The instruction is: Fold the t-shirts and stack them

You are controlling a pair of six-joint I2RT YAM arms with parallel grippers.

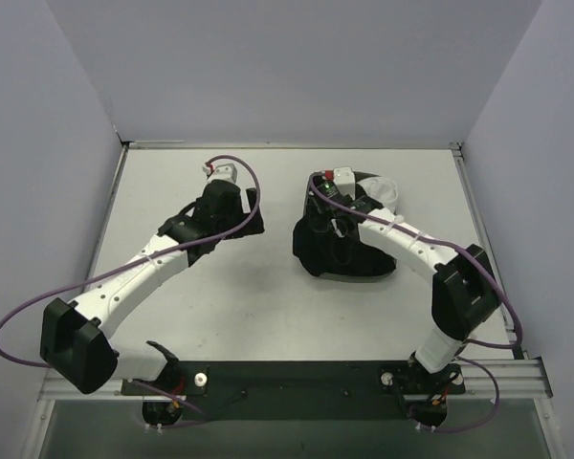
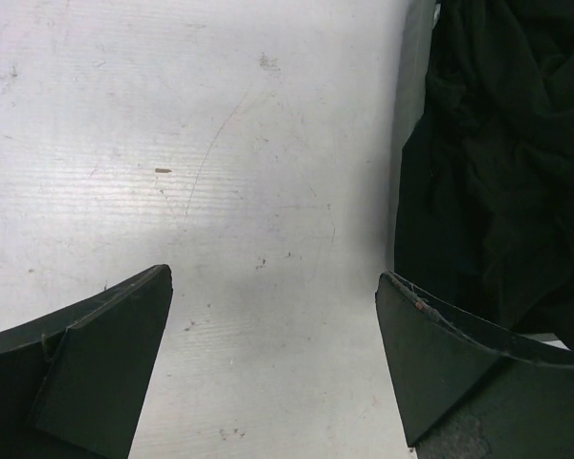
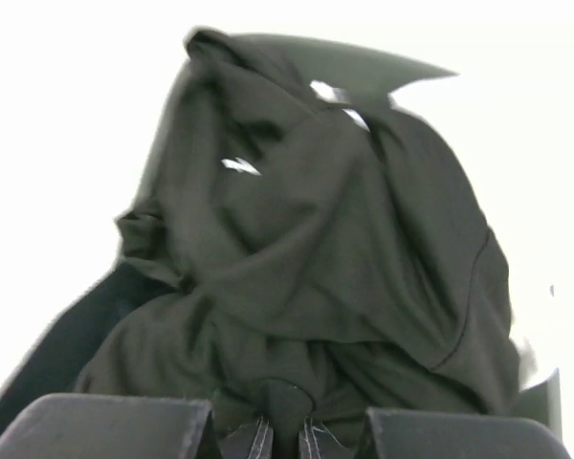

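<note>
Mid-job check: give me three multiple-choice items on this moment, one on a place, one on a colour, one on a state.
1. In the top view, where is the black t-shirt pile?
A. against the left wall
B. right of centre on the table
C. on the near rail

2. What colour is the garment showing just behind that pile?
A. red
B. blue
C. white

3. How do the fingers of the left gripper stand?
A. wide open over bare table
B. shut on cloth
C. out of view

Answers:
1 B, the dark heap sits right of the middle.
2 C, a white fold shows at its far edge.
3 A, the left wrist view shows both fingers apart with bare table between them.
</note>
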